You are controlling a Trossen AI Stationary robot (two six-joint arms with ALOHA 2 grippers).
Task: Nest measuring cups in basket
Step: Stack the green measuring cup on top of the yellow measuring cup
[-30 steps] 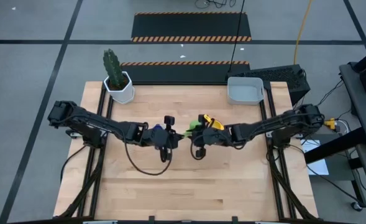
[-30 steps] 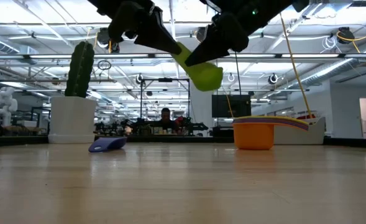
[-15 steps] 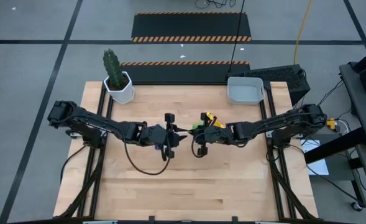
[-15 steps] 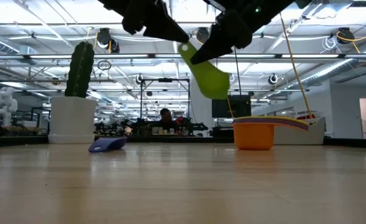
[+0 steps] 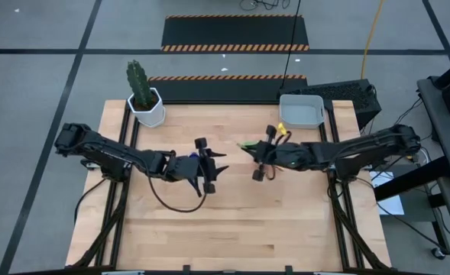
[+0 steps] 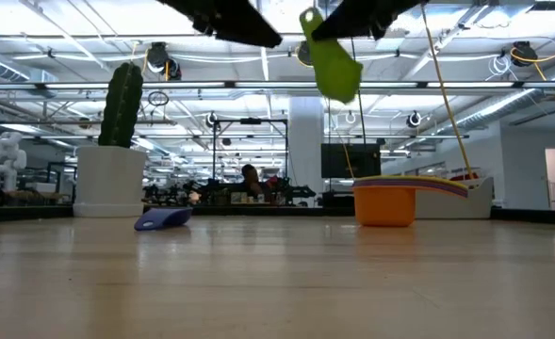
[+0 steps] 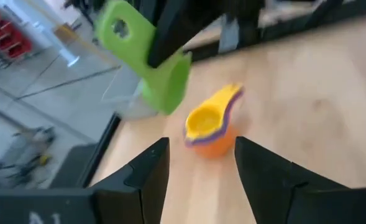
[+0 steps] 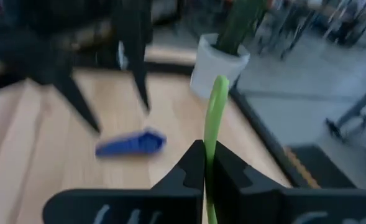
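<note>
The green measuring cup (image 5: 243, 143) hangs high over the table's middle with my right gripper (image 5: 249, 147) shut on it. To its left my left gripper (image 5: 218, 162) stands open and holds nothing. A stack of nested cups, yellow on orange (image 6: 390, 202), rests on the table near the right arm. A dark blue cup (image 6: 162, 218) lies on the wood below the left arm. The light grey basket (image 5: 301, 113) sits at the table's far right corner. My right gripper pinches the green cup's flat handle (image 8: 212, 138) between its two fingers, partway along it. The handle's free end with the hole (image 7: 117, 28) sticks out past the fingertips. The fingers come nearly level from the table's right. The bowl (image 6: 338, 71) hangs below, lifted clear.
A white pot with a cactus (image 5: 146, 107) stands at the table's far left corner. Bare wood (image 5: 232, 221) runs along the near half of the table.
My left gripper has opened and let go of the green cup. My right gripper has shut on the cup's handle, then risen and drawn back toward the table's right and far side. The cup has gone up with it and now hangs more steeply.
</note>
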